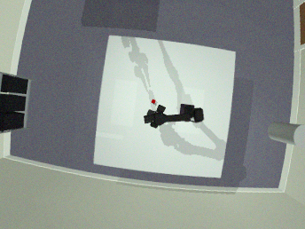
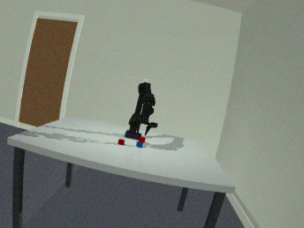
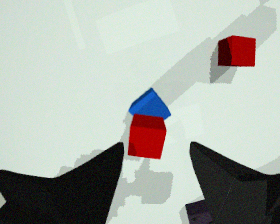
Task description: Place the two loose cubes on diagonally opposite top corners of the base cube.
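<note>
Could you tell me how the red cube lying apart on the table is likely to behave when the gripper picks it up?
The loose red cube looks rigid with flat faces, so parallel fingers should probably seat squarely. Its sharp edges suggest it would slide, not roll, if nudged. It looks small beside the open gripper, so likely light.

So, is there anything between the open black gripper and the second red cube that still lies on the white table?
Nothing visible. The gripper stands open around the red cube on the blue base cube; the loose red cube lies apart on bare table.

Matt red cubes [image 3: 146,137], matt blue base cube [image 3: 149,103], smooth white table [image 3: 75,66].
</note>
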